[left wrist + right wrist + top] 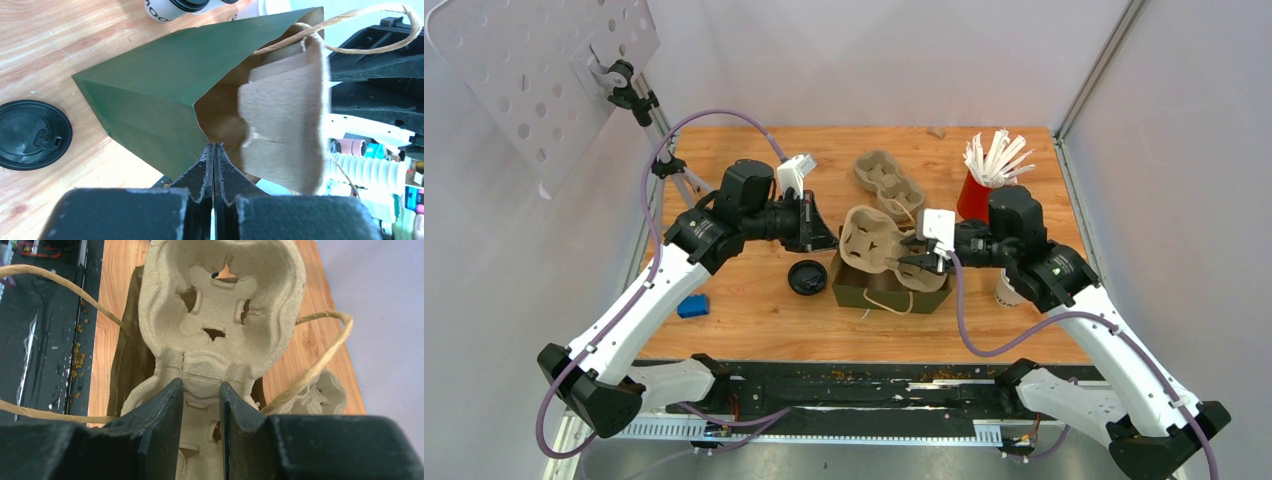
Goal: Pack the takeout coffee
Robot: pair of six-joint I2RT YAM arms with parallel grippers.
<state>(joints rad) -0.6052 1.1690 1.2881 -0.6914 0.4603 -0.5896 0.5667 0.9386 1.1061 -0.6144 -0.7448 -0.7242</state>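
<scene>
Worked on a wooden table (754, 325) inside pale walls. At left, clamped the left gripper (214, 149) shut on the rim of the green bag (150, 80), seemingly to hold its mouth open. Centre, pinched the carrier (220, 290) by its middle ridge in the right gripper (201, 385), partly inside that mouth, probably to seat it before any drinks. At right, left a coffee cup (1005, 292) outside the bag, not yet packed.

Dark green paper bag (150, 85), brown inside; beige pulp carrier (220, 300); black lid (32, 135); red cup (973, 197); white cup (156, 11), print seemingly black.
</scene>
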